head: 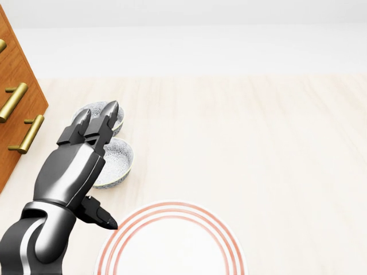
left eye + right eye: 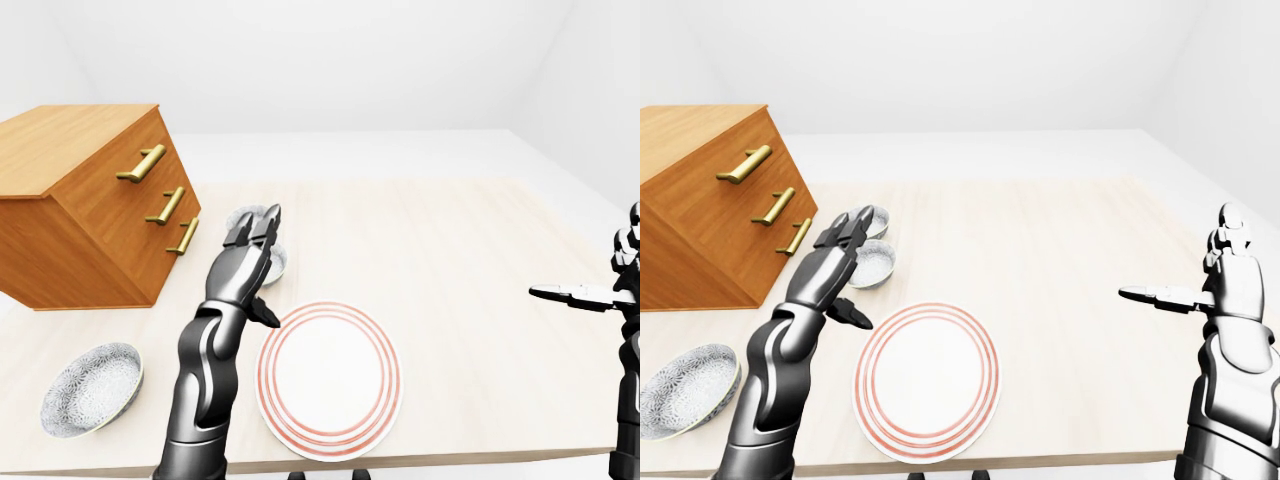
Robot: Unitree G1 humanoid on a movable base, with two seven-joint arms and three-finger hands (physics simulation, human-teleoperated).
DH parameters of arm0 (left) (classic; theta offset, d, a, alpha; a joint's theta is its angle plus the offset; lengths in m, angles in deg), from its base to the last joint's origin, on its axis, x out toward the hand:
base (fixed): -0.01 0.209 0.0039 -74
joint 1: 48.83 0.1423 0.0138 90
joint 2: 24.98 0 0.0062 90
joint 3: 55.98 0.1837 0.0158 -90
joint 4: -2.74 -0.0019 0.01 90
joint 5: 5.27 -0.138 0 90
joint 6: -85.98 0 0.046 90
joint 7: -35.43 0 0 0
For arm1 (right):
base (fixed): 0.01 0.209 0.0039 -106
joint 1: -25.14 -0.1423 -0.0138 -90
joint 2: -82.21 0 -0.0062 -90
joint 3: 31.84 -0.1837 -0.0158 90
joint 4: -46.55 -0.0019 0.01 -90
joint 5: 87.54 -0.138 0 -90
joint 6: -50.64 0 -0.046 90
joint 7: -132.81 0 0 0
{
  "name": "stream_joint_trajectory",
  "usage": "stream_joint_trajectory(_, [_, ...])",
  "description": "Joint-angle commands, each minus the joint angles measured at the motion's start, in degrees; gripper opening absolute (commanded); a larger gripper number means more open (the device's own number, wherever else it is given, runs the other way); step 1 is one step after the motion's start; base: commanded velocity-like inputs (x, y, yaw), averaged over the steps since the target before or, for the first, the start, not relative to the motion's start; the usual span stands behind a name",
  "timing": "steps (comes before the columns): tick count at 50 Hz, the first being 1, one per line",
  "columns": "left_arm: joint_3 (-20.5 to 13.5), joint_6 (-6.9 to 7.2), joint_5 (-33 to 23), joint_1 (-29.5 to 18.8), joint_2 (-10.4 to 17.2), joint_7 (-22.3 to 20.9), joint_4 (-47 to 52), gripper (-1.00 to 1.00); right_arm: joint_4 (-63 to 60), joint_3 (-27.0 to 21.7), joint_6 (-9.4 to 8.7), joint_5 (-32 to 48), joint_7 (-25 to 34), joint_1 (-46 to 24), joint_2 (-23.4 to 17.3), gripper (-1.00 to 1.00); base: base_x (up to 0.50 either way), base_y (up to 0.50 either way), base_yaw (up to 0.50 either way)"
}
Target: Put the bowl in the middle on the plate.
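The left hand (image 1: 94, 129), fingers spread and empty, hovers over the middle bowl (image 1: 114, 163), which sits on the counter (image 1: 258, 143) above the red-rimmed plate (image 2: 330, 380). Reaching step; next, lower and close on the rim. The right hand (image 2: 1230, 270) idles open.

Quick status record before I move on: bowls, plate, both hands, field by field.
bowls: three in a row left of the plate; near bowl, middle bowl, far bowl
target: middle bowl, on the table, partly hidden by the left hand
plate: plate with red rings, nothing on it
left hand: left hand open, fingers extended above the middle bowl, not gripping
right hand: right hand open, at the right, holding nothing
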Motion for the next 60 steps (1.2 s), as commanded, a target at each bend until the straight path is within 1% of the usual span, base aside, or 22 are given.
stream_joint_trajectory(1, [-0.7, 0.0, -2.5, -1.6, 0.9, -1.3, -3.4, 1.0, -0.2, -0.1, -0.07, 0.1, 0.2, 0.0, 0.1, 1.0, 0.0, 0.0, 0.0])
stream_joint_trajectory(3, [-0.6, 0.0, -3.0, -1.9, 0.8, -2.1, -3.0, 1.0, -0.5, -0.1, -0.21, 0.1, 0.2, 0.2, 0.1, 1.0, 0.0, 0.0, 0.0])
stream_joint_trajectory(6, [-0.9, 0.0, -2.8, -2.5, 1.2, -1.5, -5.0, 1.0, -0.2, 0.0, 0.02, 0.2, 0.2, 0.1, 0.1, 1.0, 0.0, 0.0, 0.0])
stream_joint_trajectory(7, [-1.0, 0.0, -2.9, -2.7, 1.2, -1.9, -4.8, 1.0, 0.6, 0.1, 0.86, 0.4, 0.2, 0.0, 0.2, 1.0, 0.0, 0.0, 0.0])
stream_joint_trajectory(8, [-1.0, 0.0, -3.2, -2.8, 1.3, -2.0, -4.9, 1.0, 0.9, 0.2, 1.1, 0.4, 0.1, 0.0, 0.2, 1.0, 0.0, 0.0, 0.0])
stream_joint_trajectory(9, [-1.0, 0.0, -3.1, -2.9, 1.3, -2.0, -5.3, 1.0, 0.4, 0.1, 0.68, 0.3, 0.2, 0.1, 0.2, 1.0, 0.0, 0.0, 0.0])
stream_joint_trajectory(13, [-1.2, 0.0, -3.1, -3.3, 1.7, -1.0, -7.6, 1.0, 0.0, 0.1, 0.43, 0.3, 0.2, 0.2, 0.2, 1.0, 0.0, 0.0, 0.0])
stream_joint_trajectory(15, [-1.3, 0.0, -3.0, -3.5, 1.8, -1.2, -7.9, 1.0, 0.5, 0.1, 0.86, 0.4, 0.2, 0.1, 0.2, 1.0, 0.0, 0.0, 0.0])
stream_joint_trajectory(16, [-1.4, 0.0, -3.0, -3.6, 1.9, -1.2, -8.2, 1.0, -0.1, 0.0, 0.39, 0.4, 0.2, 0.3, 0.2, 1.0, 0.0, 0.0, 0.0])
stream_joint_trajectory(20, [-1.6, 0.0, -2.8, -4.3, 2.2, -1.0, -9.6, 1.0, 0.4, 0.1, 0.74, 0.5, 0.2, 0.2, 0.2, 1.0, 0.0, 0.0, 0.0])
stream_joint_trajectory(21, [-1.6, 0.0, -2.7, -4.4, 2.2, -0.7, -10.0, 1.0, 0.8, 0.2, 1.12, 0.6, 0.1, 0.1, 0.2, 1.0, 0.0, 0.0, 0.0])
stream_joint_trajectory(24, [-1.7, 0.0, -2.5, -4.6, 2.4, -0.1, -10.9, 1.0, 0.8, 0.2, 1.08, 0.5, 0.2, 0.1, 0.2, 1.0, 0.0, 0.0, 0.0])
stream_joint_trajectory(26, [-1.6, 0.0, -2.6, -4.7, 2.4, -0.4, -10.8, 1.0, 0.0, 0.1, 0.37, 0.4, 0.3, 0.3, 0.2, 1.0, 0.0, 0.0, 0.0])
stream_joint_trajectory(30, [-1.6, 0.0, -3.0, -5.8, 2.8, -0.6, -11.7, 1.0, 0.2, 0.1, 0.44, 0.5, 0.3, 0.2, 0.2, 1.0, 0.0, 0.0, 0.0])
stream_joint_trajectory(34, [-1.6, 0.0, -3.5, -7.2, 3.1, -0.6, -13.1, 1.0, -0.5, 0.1, -0.31, 0.6, 0.4, 0.2, 0.2, 1.0, 0.0, 0.0, 0.0])
stream_joint_trajectory(36, [-1.5, 0.0, -4.0, -7.7, 3.0, -1.8, -12.4, 1.0, 0.4, 0.2, 0.45, 0.7, 0.2, 0.0, 0.2, 1.0, 0.0, 0.0, 0.0])
stream_joint_trajectory(39, [-1.8, 0.0, -4.0, -8.6, 3.4, -1.4, -13.8, 1.0, 1.3, 0.4, 1.19, 0.7, 0.1, -0.1, 0.2, 1.0, 0.0, 0.0, 0.0])
stream_joint_trajectory(43, [-1.8, 0.0, -4.3, -9.5, 3.6, -1.7, -14.2, 1.0, -0.3, 0.2, -0.23, 0.5, 0.3, 0.2, 0.1, 1.0, 0.0, 0.0, 0.0])
stream_joint_trajectory(46, [-1.8, 0.0, -4.3, -10.1, 3.7, -0.8, -15.8, 1.0, 0.2, 0.2, 0.23, 0.6, 0.3, 0.1, 0.2, 1.0, 0.0, 0.0, 0.0])
stream_joint_trajectory(48, [-1.7, 0.0, -4.5, -10.5, 3.7, -1.1, -15.7, 1.0, 0.4, 0.2, 0.4, 0.6, 0.3, 0.1, 0.2, 1.0, 0.0, 0.0, 0.0])
stream_joint_trajectory(58, [-1.2, 0.0, -6.8, -12.2, 4.0, -1.2, -17.4, 1.0, -0.2, 0.1, -0.02, 0.6, 0.5, 0.3, 0.2, 1.0, 0.0, 0.0, 0.0])
stream_joint_trajectory(60, [-1.2, 0.0, -7.4, -12.6, 4.1, -1.3, -17.6, 1.0, 0.9, 0.3, 0.8, 0.7, 0.3, 0.0, 0.2, 1.0, 0.0, 0.0, 0.0])
